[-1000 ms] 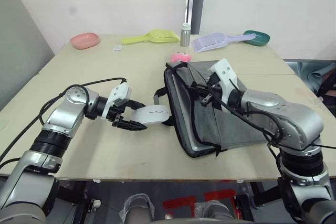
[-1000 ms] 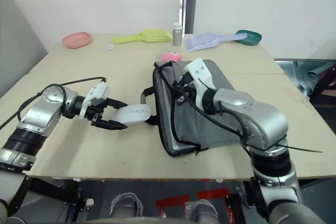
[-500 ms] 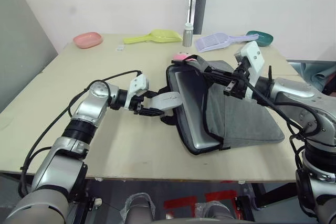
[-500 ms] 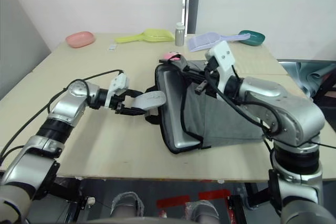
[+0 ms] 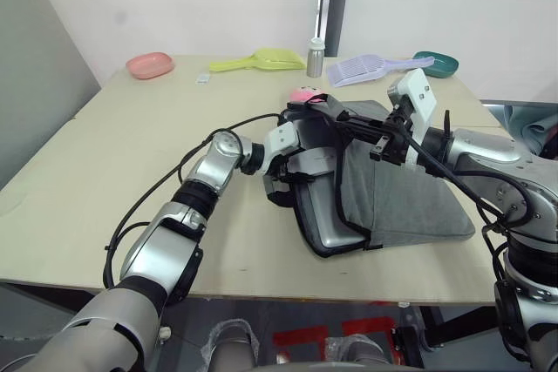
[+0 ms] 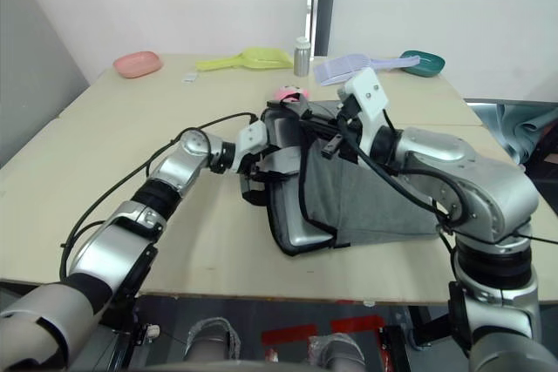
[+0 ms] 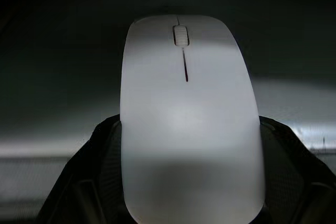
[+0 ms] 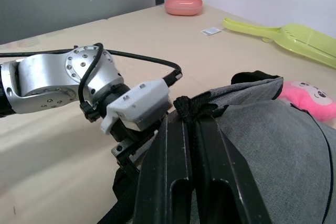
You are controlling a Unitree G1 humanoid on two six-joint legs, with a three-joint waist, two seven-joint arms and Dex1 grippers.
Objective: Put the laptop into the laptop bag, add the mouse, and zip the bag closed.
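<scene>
The mouse (image 7: 189,124) is clamped between the fingers of the left tool (image 5: 296,167), at the open mouth of the laptop bag (image 5: 410,206). The bag's raised flap is gripped by the right tool (image 8: 197,145), with the laptop (image 5: 324,215) lying inside.

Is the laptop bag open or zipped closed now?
Open: the right gripper lifts the laptop bag flap, and the laptop shows inside.

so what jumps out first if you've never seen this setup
The grey laptop bag at the table's middle, its flap lifted by the right gripper, with the silver laptop showing inside. The left gripper pushes the white mouse into the bag's opening.
</scene>
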